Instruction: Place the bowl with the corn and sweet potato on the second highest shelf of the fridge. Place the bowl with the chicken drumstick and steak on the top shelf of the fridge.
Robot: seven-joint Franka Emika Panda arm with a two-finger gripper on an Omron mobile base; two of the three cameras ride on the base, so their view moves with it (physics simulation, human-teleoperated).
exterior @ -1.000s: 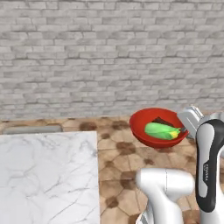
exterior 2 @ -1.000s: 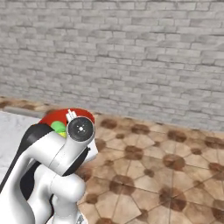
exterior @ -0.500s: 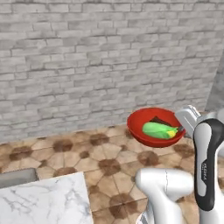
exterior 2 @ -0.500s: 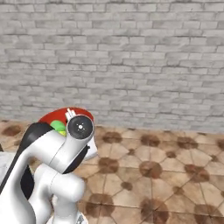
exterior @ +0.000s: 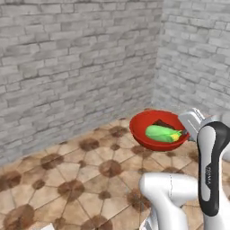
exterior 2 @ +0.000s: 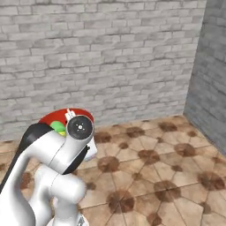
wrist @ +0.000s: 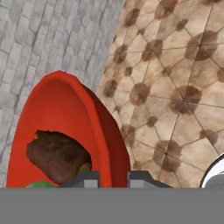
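Claw (wrist: 109,177) clamped on the rim of the bowl with the corn and sweet potato (exterior: 158,129), which it carried level above the tiled floor (exterior: 85,166), presumably so nothing spilled.

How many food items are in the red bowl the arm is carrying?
2: the corn lies across the front of the bowl with the corn and sweet potato, and the sweet potato sits behind it, toward the wall. Nothing else shows inside; smaller bits might be hidden.
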